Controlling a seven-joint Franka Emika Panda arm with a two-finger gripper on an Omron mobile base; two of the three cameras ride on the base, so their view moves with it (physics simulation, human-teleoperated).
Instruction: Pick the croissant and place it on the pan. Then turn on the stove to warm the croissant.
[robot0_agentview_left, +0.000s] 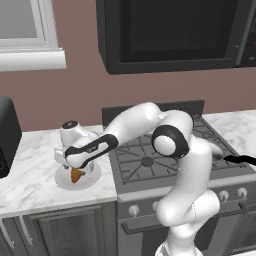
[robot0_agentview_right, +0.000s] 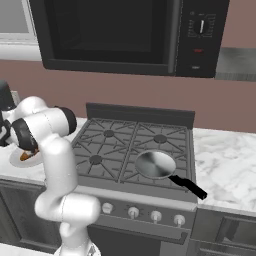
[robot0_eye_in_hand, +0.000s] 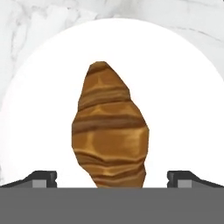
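Fingertips (robot0_eye_in_hand: 43, 177) sit at the bottom corners of the hand view, one at 7 o'clock and one at 5 o'clock, spread wide with nothing between the pads. Gripper (robot0_eye_in_hand: 112, 178) is open and poised directly over the croissant (robot0_eye_in_hand: 109, 131).

Croissant lies on the white plate (robot0_eye_in_hand: 183, 96), long axis running 12 to 6 in the hand view, lower end falling between the two tips. Plate rests on the marble counter (robot0_eye_in_hand: 26, 26), left of the stove (robot0_agentview_left: 150, 160). From the left base camera the hand hangs just above the plate (robot0_agentview_left: 95, 175), with the croissant (robot0_agentview_left: 76, 175) peeking out beneath it.

Pan (robot0_agentview_right: 154, 164) sits on the front right burner in the right base view, black handle pointing toward 4 o'clock. It is well apart from the plate, with nothing in it. Silver knobs (robot0_agentview_right: 156, 216) run along the stove front, untouched by the arm.

Step in hand, as I judge it: the approach for the pick; pastry not yet grasped.

Next move probably calls for a short straight descent so the pads bracket the croissant across its narrow width, then a close. Pastry looks soft and rounded; a light squeeze near mid-body seems safest, since a grip on the tapered end might slip. After that comes a lift and a carry across the grates to the pan.
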